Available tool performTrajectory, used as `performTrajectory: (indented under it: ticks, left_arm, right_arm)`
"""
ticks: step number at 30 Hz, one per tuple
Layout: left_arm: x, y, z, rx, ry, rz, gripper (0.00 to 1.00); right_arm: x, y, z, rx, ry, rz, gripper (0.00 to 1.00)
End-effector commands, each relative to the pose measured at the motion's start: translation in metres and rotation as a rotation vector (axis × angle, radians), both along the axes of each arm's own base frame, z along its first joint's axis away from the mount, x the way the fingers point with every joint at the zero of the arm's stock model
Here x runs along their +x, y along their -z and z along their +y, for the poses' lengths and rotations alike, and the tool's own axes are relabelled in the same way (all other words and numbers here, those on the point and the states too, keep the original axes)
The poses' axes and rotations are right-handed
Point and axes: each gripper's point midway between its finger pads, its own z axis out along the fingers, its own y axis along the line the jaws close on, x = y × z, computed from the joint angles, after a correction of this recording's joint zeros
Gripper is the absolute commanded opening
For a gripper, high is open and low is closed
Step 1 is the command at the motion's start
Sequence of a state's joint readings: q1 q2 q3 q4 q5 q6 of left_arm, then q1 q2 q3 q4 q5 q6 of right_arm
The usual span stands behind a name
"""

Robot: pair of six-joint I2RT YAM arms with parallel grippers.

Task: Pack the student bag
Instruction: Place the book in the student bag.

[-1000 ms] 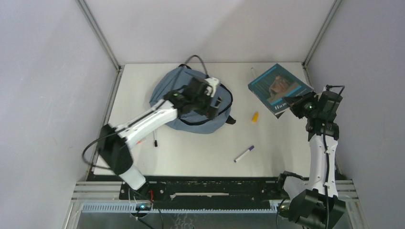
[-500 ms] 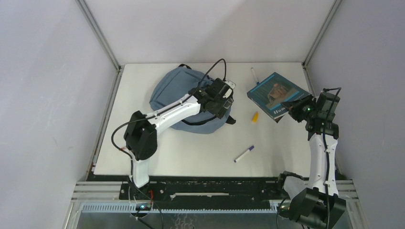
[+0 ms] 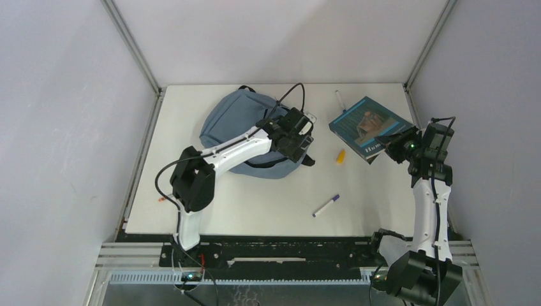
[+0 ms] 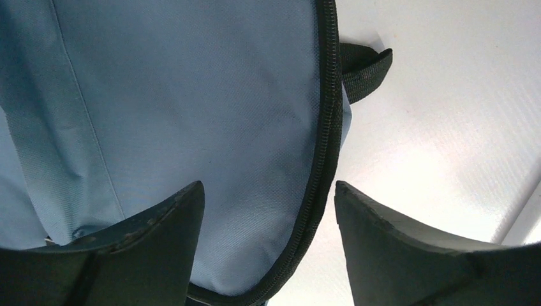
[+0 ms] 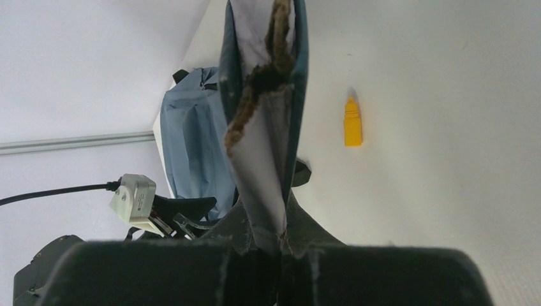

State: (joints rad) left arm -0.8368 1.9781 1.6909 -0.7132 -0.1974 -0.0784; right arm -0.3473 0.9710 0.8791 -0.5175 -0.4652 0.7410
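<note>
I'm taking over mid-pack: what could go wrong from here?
The right gripper pinches the book by one edge only, so it may pivot or slip free. The left gripper hangs open astride the zipper at the edge of the student bag; closing there might grab only fabric or slide off.

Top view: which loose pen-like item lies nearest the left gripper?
The short yellow one, just right of the left gripper; the purple-tipped marker lies nearer the arm bases, the pale pen beside the book.
</note>
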Motion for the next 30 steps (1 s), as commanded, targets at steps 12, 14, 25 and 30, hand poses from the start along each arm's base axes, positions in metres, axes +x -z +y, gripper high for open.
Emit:
performTrajectory:
  ticks: [12,14,25,30]
  left_arm:
    - [0.006,-0.024,-0.010,-0.013,0.024,-0.048,0.66]
    - [0.010,-0.030,-0.007,-0.006,0.006,-0.076,0.54]
    - [0.036,-0.093,0.014,-0.034,-0.098,-0.209,0.00]
    - [0.053,-0.144,0.033,-0.260,-0.199,-0.200,0.00]
  right_arm:
    - [0.009,-0.023,-0.001,-0.031,-0.021,-0.092,0.00]
    - [0.008,-0.023,-0.001,-0.031,-0.021,-0.092,0.00]
    - [0.009,-0.037,0.015,0.003,-0.109,-0.155,0.00]
    - [0.009,-0.049,0.038,0.055,-0.213,-0.202,0.00]
